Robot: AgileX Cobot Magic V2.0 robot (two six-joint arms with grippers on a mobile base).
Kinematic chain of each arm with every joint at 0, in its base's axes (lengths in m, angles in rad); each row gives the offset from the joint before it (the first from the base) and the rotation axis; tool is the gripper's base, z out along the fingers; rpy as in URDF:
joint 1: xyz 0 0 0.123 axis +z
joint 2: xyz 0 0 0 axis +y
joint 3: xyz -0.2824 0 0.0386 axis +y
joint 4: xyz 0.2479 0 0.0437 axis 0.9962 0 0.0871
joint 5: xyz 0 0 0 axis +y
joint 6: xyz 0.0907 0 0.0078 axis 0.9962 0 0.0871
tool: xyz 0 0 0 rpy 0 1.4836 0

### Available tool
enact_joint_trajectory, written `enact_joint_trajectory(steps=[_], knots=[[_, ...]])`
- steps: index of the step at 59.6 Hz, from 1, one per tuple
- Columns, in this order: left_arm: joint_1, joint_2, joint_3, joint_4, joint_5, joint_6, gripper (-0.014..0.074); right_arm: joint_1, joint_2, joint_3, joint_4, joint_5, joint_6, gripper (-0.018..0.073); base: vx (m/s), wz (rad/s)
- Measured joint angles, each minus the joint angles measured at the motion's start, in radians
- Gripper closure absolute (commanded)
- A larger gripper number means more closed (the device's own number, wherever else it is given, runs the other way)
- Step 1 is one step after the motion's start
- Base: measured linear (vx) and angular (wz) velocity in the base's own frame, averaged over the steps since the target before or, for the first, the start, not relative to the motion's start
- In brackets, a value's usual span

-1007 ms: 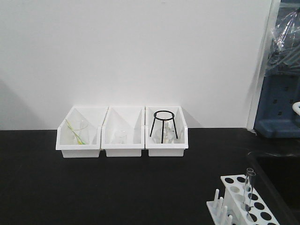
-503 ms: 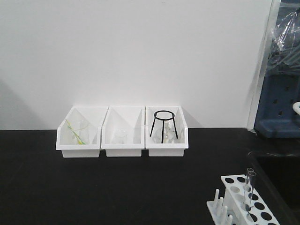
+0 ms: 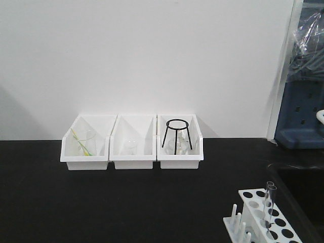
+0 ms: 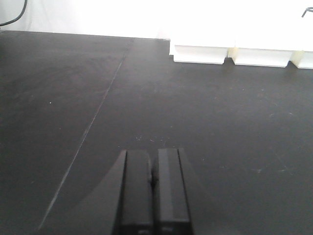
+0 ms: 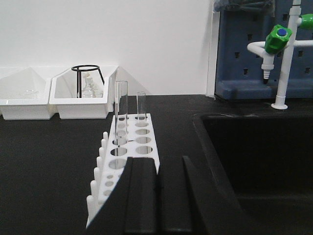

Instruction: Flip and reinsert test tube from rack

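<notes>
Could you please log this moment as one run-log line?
left end effector shut, idle | right end effector shut, before rack | test tube upright, untouched

Open counter (image 3: 126, 202) left of rack (image 5: 128, 147) (sink (image 5: 254, 156) right).

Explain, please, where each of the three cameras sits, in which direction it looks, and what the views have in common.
Exterior front-facing: faces the white wall across the black table; shows three white bins, the rack at lower right; no robot part.
Left wrist: looks low over bare table toward the bins; left gripper at bottom, jaws together.
Right wrist: looks along the rack toward a sink; right gripper at bottom.
Shared: front and right wrist views both show the rack, the test tube and a black ring stand.
</notes>
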Motion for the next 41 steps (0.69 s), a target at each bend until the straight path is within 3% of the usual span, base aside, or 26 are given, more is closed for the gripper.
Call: enact_joint_trajectory(steps=[41], knots=[[0.000, 0.000, 0.000, 0.000, 0.000, 0.000, 0.0603, 0.000, -0.015, 0.002, 0.000, -0.005, -0.013, 0.0566, 0.00, 0.00]])
